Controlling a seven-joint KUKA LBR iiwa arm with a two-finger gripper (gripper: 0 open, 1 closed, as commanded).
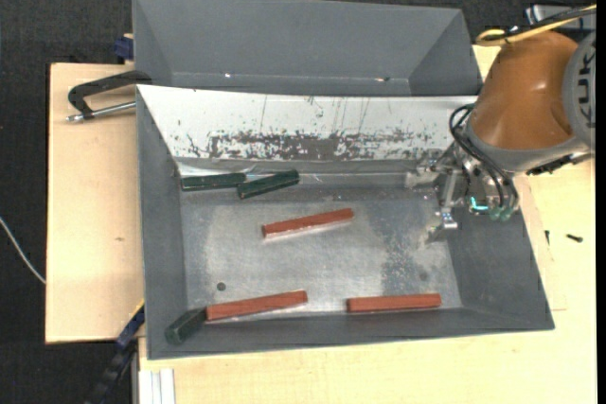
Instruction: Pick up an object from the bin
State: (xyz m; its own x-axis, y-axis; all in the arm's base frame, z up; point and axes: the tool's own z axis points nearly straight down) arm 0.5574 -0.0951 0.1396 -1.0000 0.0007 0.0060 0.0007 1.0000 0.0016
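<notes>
— So, where was the gripper [447,208]?

— At 3 o'clock in the grey metal bin [284,43], close to the right wall, under the arm's rounded orange cover [525,99]. Whether it was spread or closed I could not tell, because its metal parts ran together from that angle. Below it was bare, scuffed bin floor, and I could not tell whether it touched that floor.

— And the nearest thing to it?

— Two were about equally near. A flat reddish-brown bar [393,303] lay along the near wall at 5 o'clock from the bin's middle. That put it at about 7 o'clock from the gripper, apart from it. A second flat reddish-brown bar [308,224] lay slightly tilted at the middle of the floor, at 9 o'clock from the gripper and also apart.

— What else was in there?

— A third reddish-brown bar [256,306] lay at 7 o'clock along the near wall, its left end meeting a dark green stub [185,326] in the corner. At 10 o'clock, at the foot of the far wall, lay a dark green stick [213,183]. A second dark green stick [268,184] lay just beside it, tilted.

— Any writing?

— Dark scratched marks [312,145] ran across the far wall at 12 o'clock. I could not read them as letters.
</notes>
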